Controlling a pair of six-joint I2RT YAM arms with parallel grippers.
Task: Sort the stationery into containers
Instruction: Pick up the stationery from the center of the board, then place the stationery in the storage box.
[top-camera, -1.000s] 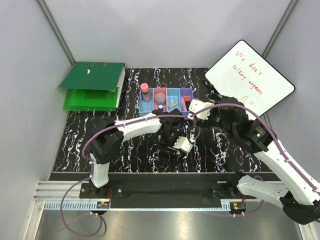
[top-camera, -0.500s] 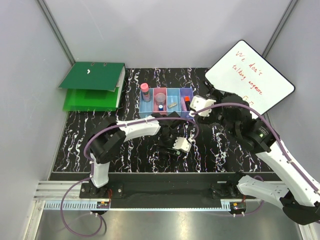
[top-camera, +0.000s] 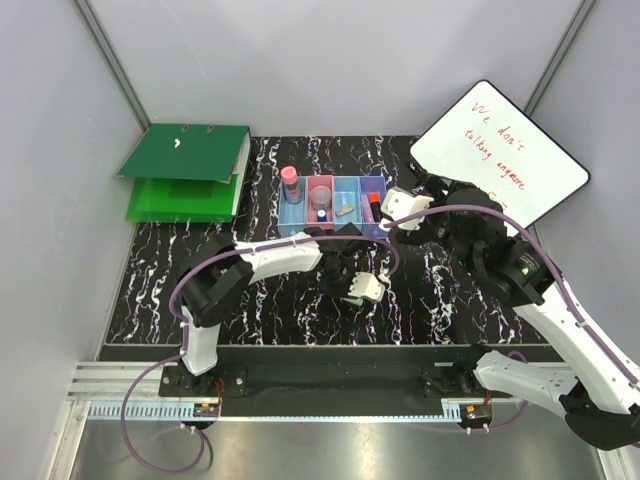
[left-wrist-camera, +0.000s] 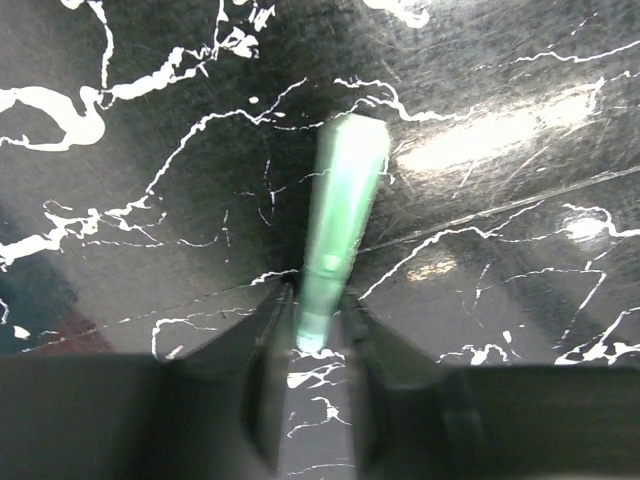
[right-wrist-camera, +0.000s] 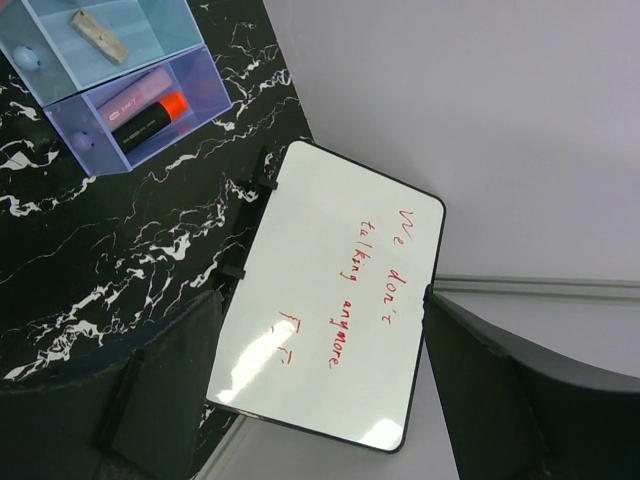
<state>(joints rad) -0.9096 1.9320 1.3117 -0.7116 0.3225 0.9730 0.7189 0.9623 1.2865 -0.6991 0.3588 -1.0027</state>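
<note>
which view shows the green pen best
Left wrist: the green pen fills the centre, its near end between the left pincer's fingers. Top view mostly hides it under that pincer; right wrist view misses it.

Bright even light; glare on table (left-wrist-camera: 480, 140); green marker (left-wrist-camera: 340, 210) blurred.

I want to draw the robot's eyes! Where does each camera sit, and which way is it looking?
Top external: above and behind the arms, looking down on the table; shows left arm and right arm.
Left wrist: on the left arm, looking down at the green marker between its own fingers.
Right wrist: on the right arm, facing the whiteboard and containers; its own fingers at the bottom.
Shared: top and right wrist both see the whiteboard and containers.
</note>
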